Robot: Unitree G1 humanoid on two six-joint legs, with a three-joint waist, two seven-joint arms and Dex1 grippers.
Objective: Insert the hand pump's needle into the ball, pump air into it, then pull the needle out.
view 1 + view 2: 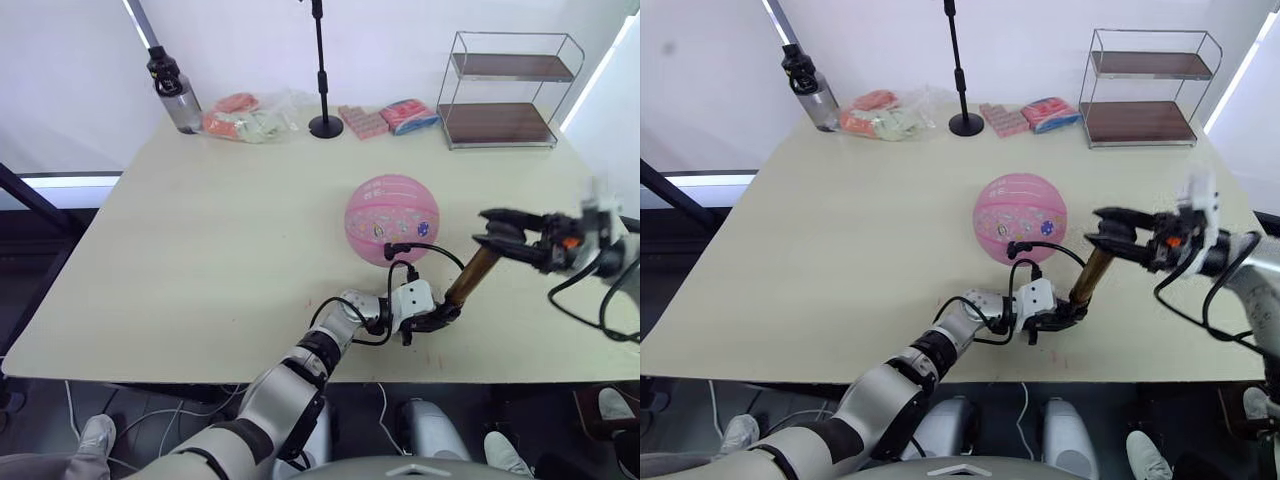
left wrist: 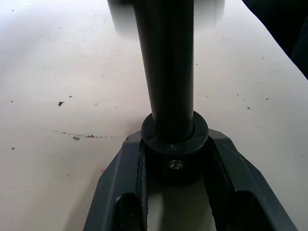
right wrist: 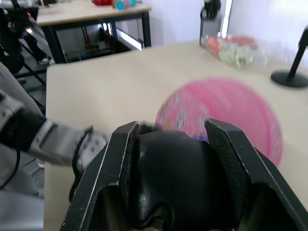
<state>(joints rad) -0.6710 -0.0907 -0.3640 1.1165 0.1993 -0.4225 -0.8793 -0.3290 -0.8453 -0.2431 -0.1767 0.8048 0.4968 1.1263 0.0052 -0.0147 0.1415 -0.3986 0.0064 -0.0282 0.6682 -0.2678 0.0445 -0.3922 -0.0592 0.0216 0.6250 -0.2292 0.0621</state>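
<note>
The pink ball sits round on the table's middle right. Just in front of it the hand pump stands tilted, its bronze cylinder leaning right. My left gripper is shut on the pump's black foot, one finger on each side of the collar. My right gripper is shut on the pump's black handle at the top. The thin black hose loops from the pump to the ball's near side; the needle itself is too small to make out.
Along the table's far edge stand a water bottle, a bag of packets, a tall black stand, pink packets and a wire shelf. The table's front edge runs close below my left gripper.
</note>
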